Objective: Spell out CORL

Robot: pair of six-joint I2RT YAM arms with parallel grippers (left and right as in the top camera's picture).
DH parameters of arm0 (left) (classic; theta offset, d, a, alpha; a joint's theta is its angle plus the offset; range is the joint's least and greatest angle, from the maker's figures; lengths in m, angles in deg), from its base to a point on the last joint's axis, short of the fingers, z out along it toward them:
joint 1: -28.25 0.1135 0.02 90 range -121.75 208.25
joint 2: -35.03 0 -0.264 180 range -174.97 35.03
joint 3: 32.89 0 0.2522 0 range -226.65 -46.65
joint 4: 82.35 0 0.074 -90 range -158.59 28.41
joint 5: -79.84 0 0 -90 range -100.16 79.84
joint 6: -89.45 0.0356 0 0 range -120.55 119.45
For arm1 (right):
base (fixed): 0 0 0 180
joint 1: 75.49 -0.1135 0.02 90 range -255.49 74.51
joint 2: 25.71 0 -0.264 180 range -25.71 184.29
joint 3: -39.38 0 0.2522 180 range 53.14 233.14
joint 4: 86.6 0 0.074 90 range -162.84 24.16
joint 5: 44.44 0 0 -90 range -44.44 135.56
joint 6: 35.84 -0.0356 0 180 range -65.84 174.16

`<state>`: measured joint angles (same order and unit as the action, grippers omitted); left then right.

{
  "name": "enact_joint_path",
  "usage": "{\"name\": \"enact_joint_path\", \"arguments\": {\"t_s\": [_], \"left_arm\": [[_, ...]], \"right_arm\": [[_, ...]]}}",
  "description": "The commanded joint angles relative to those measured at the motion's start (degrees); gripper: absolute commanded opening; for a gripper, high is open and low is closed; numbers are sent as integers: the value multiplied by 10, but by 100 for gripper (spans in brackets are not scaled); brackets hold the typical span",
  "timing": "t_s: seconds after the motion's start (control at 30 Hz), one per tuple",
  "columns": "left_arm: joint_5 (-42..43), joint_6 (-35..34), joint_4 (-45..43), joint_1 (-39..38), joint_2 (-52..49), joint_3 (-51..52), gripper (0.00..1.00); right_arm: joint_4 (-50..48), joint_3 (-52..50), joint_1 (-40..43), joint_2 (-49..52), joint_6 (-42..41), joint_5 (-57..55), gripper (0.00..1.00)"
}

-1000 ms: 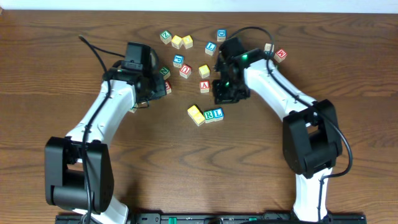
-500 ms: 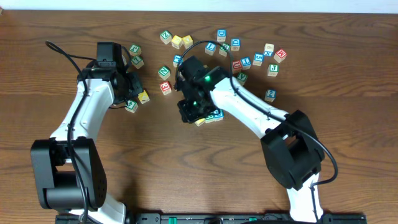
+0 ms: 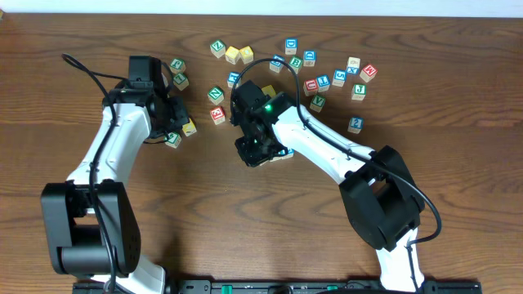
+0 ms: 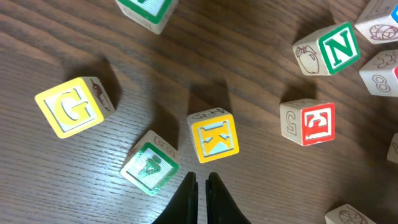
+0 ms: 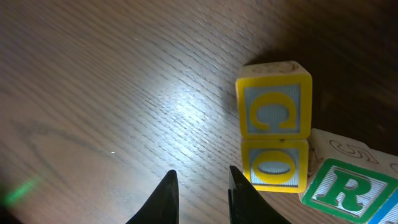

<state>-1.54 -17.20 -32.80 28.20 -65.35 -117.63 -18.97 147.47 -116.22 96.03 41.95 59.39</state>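
Row status: the C cube [image 5: 273, 99] and the O cube [image 5: 273, 165] sat face to face on the table [image 5: 93, 93], the R cube [image 5: 343, 186] skewed against the O cube. My right gripper [image 5: 201, 173] hung just beside them, fingers parted, empty. My left gripper [image 4: 201, 178] was closed on nothing, near the yellow K cube [image 4: 214, 135].

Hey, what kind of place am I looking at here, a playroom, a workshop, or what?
Most likely a robotics lab bench, not a playroom. A white left arm and right arm with a trailing black cable work over a bare wooden table, among scattered alphabet blocks that look like test props.
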Motion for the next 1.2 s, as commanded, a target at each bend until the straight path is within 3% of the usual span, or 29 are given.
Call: {"name": "enact_joint_path", "arguments": {"t_s": [0.0,0.5,1.17], "left_arm": [[-5,5,1,-14,1,-8,7],[-2,5,-5,-42,-32,-8,7],[-1,6,-33,-86,-33,-8,8]], "right_arm": [[-2,-4,-2,4,-6,-9,22],[-5,-15,-7,4,-12,-13,19],[11,-16,-7,4,-36,-126,20]]}}
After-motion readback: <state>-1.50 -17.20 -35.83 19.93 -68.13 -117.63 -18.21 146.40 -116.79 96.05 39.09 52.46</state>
